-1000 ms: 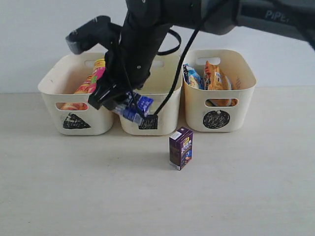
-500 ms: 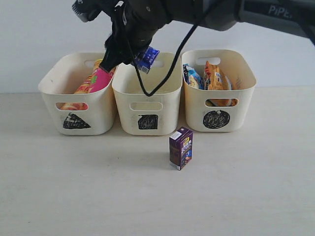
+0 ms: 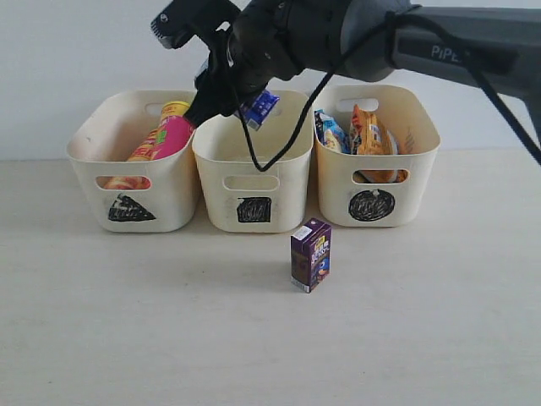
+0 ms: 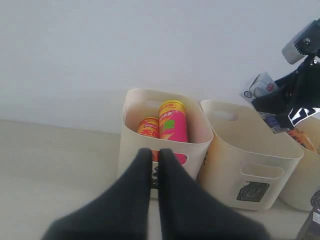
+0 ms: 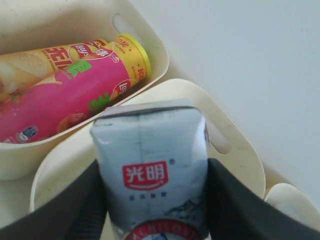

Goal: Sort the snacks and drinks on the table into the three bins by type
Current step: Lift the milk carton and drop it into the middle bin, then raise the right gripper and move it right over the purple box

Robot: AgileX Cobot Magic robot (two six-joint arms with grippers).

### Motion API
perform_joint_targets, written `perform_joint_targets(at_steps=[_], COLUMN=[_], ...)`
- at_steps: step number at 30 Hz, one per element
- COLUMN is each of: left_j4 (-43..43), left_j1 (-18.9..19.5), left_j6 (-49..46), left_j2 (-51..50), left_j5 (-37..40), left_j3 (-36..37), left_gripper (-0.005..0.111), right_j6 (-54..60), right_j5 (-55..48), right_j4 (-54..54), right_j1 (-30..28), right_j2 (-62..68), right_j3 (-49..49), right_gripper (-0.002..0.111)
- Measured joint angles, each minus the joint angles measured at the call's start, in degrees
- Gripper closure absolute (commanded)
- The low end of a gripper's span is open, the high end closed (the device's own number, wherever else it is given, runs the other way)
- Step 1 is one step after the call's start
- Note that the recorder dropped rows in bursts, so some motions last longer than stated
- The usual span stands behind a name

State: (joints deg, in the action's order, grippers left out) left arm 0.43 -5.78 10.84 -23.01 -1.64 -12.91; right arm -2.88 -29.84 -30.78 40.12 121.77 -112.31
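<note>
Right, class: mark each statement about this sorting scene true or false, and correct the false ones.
1. The right gripper holds the white and blue carton above the square bin. True.
2. Both chip tubes lie in the triangle bin. True.
3. The foil bags sit in the circle bin. True.
4. The purple carton is inside the circle bin. False: it stands on the table in front of the bins.
5. The left gripper is open. False: it is shut, holding nothing.

the white and blue carton (image 5: 150,175) runs off the right wrist picture at its lower end. upper centre of the exterior view, the right arm (image 3: 321,34) hides part of the middle bin (image 3: 221,161) back rim.
</note>
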Motion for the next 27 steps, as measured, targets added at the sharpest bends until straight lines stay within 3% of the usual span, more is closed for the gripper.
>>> perform_joint_targets(at_steps=[3,5,9,11,17,19,20,25,27], left_j4=[0.0,0.0,0.0,0.0,0.0,0.0,0.0,0.0,0.0], left_j1=[0.0,0.0,0.0,0.0,0.0,0.0,0.0,0.0,0.0], left_j6=[0.0,0.0,0.0,0.0,0.0,0.0,0.0,0.0,0.0], left_j2=[0.0,0.0,0.0,0.0,0.0,0.0,0.0,0.0,0.0], left_j5=[0.0,0.0,0.0,0.0,0.0,0.0,0.0,0.0,0.0], left_j3=[0.0,0.0,0.0,0.0,0.0,0.0,0.0,0.0,0.0], left_gripper=[0.102,0.102,0.102,0.102,0.102,0.102,0.102,0.102,0.102], right_j6=[-1.3,-2.1,-3.0,-3.4,-4.9,-5.3,-5.3,-7.3,-7.9], right_j5=[0.2,0.2,0.2,0.4,1.3,0.4,-0.1,-4.1,-5.7], right_j4=[-0.3,-0.4,-0.5,-0.7,-1.0,-0.8,-0.6,0.8,1.9], right_j1=[-0.1,-0.3,-0.6,-0.7,-0.7,-0.7,-0.7,-0.7,-0.7], right_j2=[0.2,0.3,0.6,0.6,0.6,0.6,0.5,-1.1,-2.6], right_j3=[0.0,0.0,0.0,0.0,0.0,0.0,0.0,0.0,0.0], right_gripper=[0.1,0.085,0.038,0.028,0.036,0.047,0.061,0.108,0.108])
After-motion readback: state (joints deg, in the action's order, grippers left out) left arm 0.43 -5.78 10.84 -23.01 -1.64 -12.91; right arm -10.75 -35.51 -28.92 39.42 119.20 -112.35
